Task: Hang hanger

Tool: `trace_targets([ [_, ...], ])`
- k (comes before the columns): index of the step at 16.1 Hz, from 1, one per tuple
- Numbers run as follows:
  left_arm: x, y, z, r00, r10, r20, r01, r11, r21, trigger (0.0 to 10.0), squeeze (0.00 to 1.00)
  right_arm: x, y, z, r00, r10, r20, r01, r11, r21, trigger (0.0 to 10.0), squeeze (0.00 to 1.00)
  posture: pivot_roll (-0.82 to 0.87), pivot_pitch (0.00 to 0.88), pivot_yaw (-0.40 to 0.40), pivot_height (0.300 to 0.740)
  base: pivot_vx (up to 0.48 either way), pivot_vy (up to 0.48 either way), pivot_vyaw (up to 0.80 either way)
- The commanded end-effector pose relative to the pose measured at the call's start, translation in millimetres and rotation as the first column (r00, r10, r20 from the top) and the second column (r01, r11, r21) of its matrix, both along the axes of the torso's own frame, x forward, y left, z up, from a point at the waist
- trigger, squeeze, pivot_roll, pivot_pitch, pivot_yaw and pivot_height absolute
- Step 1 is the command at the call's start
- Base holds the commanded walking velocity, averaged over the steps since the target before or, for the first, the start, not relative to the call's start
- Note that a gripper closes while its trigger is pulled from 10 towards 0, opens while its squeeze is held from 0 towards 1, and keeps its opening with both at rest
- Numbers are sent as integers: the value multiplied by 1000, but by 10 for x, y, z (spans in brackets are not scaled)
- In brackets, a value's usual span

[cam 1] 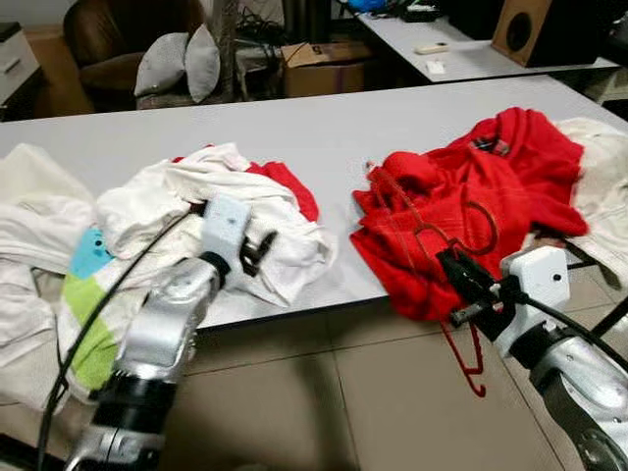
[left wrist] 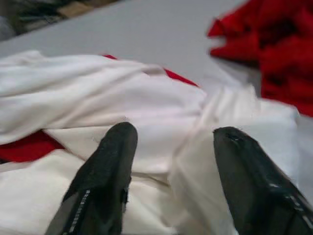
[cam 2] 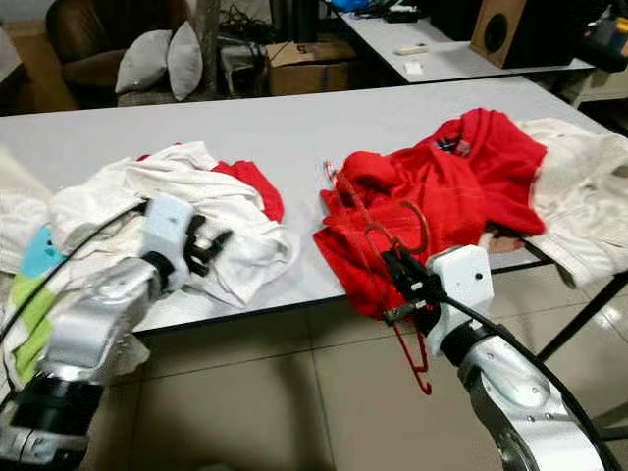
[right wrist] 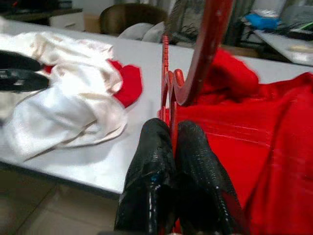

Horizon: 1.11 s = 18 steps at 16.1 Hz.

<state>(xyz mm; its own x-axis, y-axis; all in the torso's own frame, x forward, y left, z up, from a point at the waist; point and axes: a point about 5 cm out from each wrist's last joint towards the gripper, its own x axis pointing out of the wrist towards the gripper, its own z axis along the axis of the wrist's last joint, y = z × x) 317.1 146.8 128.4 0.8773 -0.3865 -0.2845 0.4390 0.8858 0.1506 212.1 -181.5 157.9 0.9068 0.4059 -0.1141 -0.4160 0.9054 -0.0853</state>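
My right gripper (right wrist: 173, 147) is clamped tight on a red hanger (cam 1: 461, 324), the two black fingers (right wrist: 151, 161) pressed together around its thin frame just off the near edge of a long white table (cam 1: 334, 128). The hanger's hook (cam 1: 481, 226) is held up in the air in front of a crumpled red garment (cam 1: 471, 186) heaped at the table's right end, while its lower part dangles below the table edge, over the beige tiled floor (cam 1: 324, 392). In my right wrist view the hanger rises straight up from between the fingertips, its curved neck standing out against the red cloth behind.

My left gripper (left wrist: 171, 142) hovers over a pile of white clothing (cam 1: 216, 216) toward the table's left, its fingers (left wrist: 105, 171) spread apart with white fabric beyond them and nothing gripped. A second red cloth (cam 1: 289, 186) peeks out from under that pile. A white garment with blue and green patches (cam 1: 83, 294) hangs over the near left edge, and a cream garment (cam 1: 603, 177) lies against the red one at the far right.

Beyond the table stand a dark armchair (cam 1: 118, 39) holding two grey cushions (cam 1: 182, 64), a cardboard box (cam 1: 324, 69), and a second white table (cam 1: 461, 54) carrying a brown speaker (cam 1: 520, 29) and a few small items.
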Motion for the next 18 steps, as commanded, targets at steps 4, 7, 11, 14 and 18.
trace_targets([
  [4,-30,-165,63,988,-150,-28,147,984,-104,10000,0,-165,-17,-45,996,69,-56,-70,997,-24,10000,0,-109,0,66,740,0,0,0],
  [7,-74,-185,-68,973,-217,-84,214,976,-39,10000,0,-170,-78,-41,996,61,-63,-63,997,-36,10000,0,-113,0,67,740,0,0,0],
  [11,-78,-153,-176,969,-217,-119,228,970,89,9216,0,-182,-99,-36,996,63,-66,-66,997,-50,10000,0,-118,0,70,740,0,0,0],
  [14,-72,-137,-246,969,-211,-129,232,955,185,353,0,-180,-88,-36,995,68,-67,-71,996,-52,10000,0,-122,0,72,740,0,0,0],
  [18,-37,-152,-166,976,-201,-84,210,971,113,0,0,-177,-88,-33,995,75,-66,-78,995,-55,10000,0,-118,0,68,740,0,0,0],
])
